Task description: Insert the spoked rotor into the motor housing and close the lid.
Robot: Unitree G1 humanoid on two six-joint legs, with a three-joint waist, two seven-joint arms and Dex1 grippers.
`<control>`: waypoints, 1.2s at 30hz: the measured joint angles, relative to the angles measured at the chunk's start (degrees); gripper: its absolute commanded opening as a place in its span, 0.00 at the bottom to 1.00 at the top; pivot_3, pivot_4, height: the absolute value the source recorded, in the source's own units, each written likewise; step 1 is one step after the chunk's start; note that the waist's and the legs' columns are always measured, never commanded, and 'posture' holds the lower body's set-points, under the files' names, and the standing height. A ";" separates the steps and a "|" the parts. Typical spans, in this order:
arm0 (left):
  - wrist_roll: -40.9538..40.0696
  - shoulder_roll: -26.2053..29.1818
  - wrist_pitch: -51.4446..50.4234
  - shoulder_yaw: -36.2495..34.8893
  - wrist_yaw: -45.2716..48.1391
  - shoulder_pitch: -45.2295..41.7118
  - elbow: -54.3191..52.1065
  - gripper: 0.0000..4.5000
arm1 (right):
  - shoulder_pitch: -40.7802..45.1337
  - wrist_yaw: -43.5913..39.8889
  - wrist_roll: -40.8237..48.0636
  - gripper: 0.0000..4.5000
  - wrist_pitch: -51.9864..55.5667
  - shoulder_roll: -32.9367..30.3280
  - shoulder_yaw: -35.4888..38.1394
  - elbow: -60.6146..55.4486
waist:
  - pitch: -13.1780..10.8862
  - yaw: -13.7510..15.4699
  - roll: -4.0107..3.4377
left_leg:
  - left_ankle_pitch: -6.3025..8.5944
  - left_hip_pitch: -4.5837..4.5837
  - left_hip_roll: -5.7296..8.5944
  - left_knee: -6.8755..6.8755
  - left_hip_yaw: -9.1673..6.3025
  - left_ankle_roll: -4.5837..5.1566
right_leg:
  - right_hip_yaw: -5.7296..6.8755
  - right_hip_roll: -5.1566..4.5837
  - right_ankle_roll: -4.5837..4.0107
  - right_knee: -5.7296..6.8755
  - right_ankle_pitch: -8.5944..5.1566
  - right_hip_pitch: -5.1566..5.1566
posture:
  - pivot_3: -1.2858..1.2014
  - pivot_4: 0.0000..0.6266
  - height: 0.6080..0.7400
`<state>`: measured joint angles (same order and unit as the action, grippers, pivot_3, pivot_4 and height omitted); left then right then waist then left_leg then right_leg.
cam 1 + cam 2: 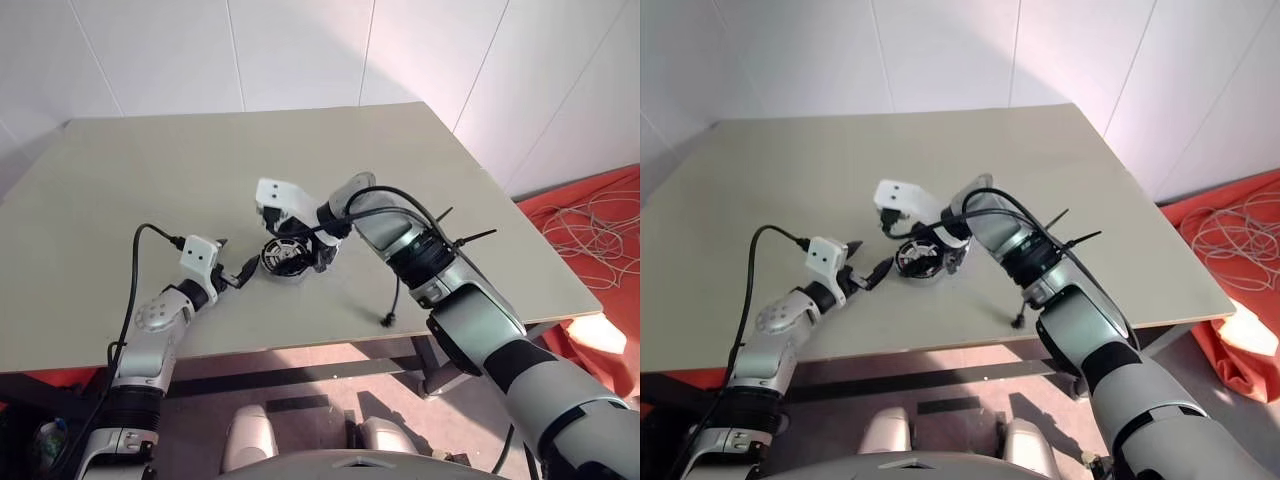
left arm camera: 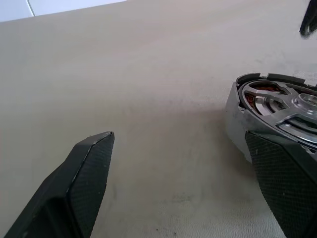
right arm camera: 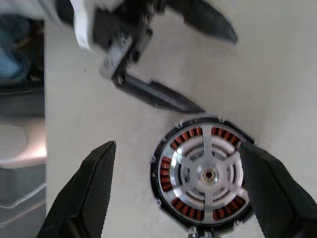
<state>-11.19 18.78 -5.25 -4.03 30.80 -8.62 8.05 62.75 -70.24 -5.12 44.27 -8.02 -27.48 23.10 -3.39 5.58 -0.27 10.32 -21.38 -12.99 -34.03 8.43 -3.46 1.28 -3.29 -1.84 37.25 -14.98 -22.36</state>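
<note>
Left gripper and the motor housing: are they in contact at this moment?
Cannot tell. In the left wrist view one finger of the open left gripper overlaps the motor housing rim; no gap or contact shows plainly.

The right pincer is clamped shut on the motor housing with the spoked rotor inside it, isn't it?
Not clamped: the right pincer is open, its fingers apart on either side of the motor housing. The right wrist view shows this. The spoked rotor does sit inside it.
</note>
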 measured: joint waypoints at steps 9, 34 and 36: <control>-0.33 -0.10 -1.97 0.24 0.26 -0.73 -0.37 1.00 | 7.76 11.67 6.60 0.99 2.21 1.90 13.25 0.03 | 0.02 0.24 0.07 | 0.01 0.07 0.10 0.04 -0.02 0.01 | 0.00 -0.07 0.04 -0.17 0.01 0.19 | 0.52 0.00 1.00; -0.87 5.41 -0.24 -2.90 3.27 -1.25 2.30 1.00 | -27.21 26.35 6.91 0.72 4.62 -20.18 19.48 -15.37 | 0.01 0.53 0.04 | -0.18 0.33 0.12 0.67 0.03 -0.29 | -0.01 0.00 0.29 -0.48 0.17 0.24 | 0.52 0.00 1.00; -0.85 4.98 -0.25 -2.56 3.38 -1.46 2.32 1.00 | -29.26 26.72 7.86 0.56 7.37 -20.19 19.55 -19.76 | 0.00 0.11 0.02 | -0.27 0.45 0.11 0.78 0.04 -0.41 | -0.02 0.03 0.22 -0.45 0.12 0.25 | 0.52 0.00 1.00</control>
<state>-12.04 23.75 -5.50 -6.59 34.18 -10.08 10.37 33.49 -43.52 2.74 51.64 -28.21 -7.93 3.34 -3.39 5.69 -0.25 10.05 -20.94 -12.88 -33.25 8.47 -3.87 1.26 -3.26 -1.63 36.80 -14.85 -22.11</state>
